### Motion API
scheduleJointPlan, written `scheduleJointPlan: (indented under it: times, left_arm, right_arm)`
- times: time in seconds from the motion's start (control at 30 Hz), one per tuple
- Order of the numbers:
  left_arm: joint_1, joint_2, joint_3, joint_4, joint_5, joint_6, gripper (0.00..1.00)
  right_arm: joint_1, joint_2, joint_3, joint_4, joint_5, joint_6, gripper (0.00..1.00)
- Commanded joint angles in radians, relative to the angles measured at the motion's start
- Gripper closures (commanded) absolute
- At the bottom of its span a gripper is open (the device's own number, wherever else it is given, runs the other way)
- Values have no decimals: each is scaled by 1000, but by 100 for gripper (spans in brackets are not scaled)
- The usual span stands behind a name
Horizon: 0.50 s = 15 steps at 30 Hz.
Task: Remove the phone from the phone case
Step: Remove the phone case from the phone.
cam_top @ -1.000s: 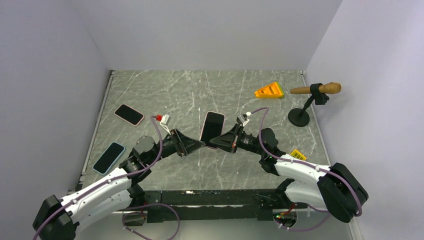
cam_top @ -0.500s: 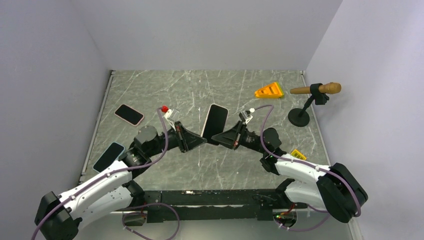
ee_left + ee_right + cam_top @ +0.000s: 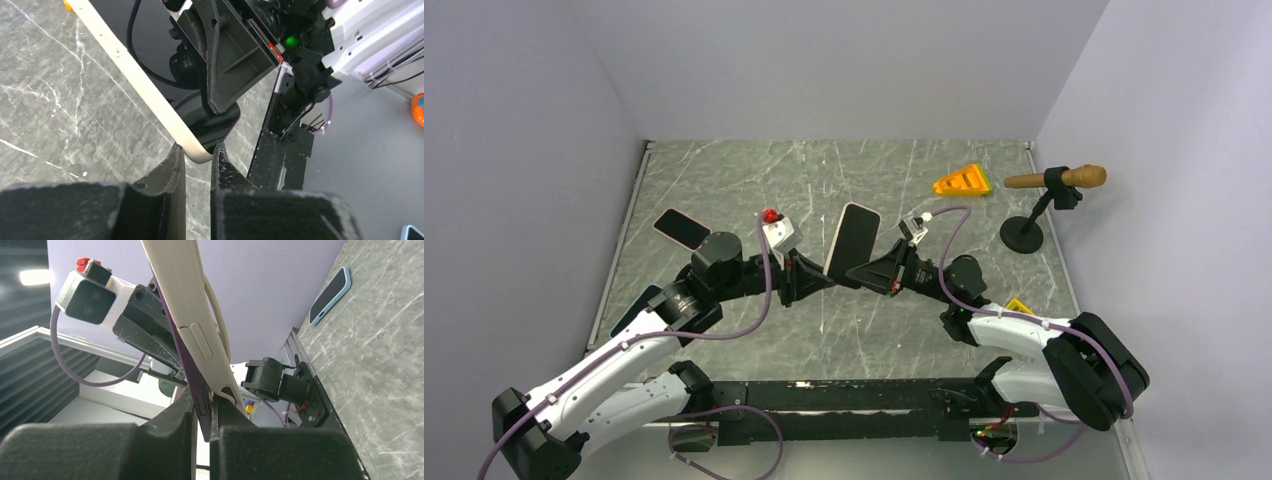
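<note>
Both arms reach in toward the middle of the grey marble table, end effectors nearly tip to tip. Between them we see the black-screened phone in its cream case, held clear of the table and tilted, top end toward the far side. The left end effector is clamped on the cream case at its lower corner. Its wrist is rolled so the camera sits on top, and the forearm runs up from near-left. The right end effector is closed on the phone's lower edge from the opposite side, forearm low and pointing left. In the right wrist view we see the purple phone edge pinched between the fingers, with the cream rim bowing away from it just above. Phone and case are not fully apart.
</note>
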Motion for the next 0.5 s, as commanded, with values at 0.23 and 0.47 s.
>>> scheduleJointPlan:
  times: [0.23,0.47]
  left_arm:
    - [-13,39,-31,-107,-201,295,100]
    - [-12,-4,-82,-32,-170,126,100]
  right_arm:
    - [43,-51,104,46,-111,237,100]
    - [43,-63,126,-58,-106,153,100]
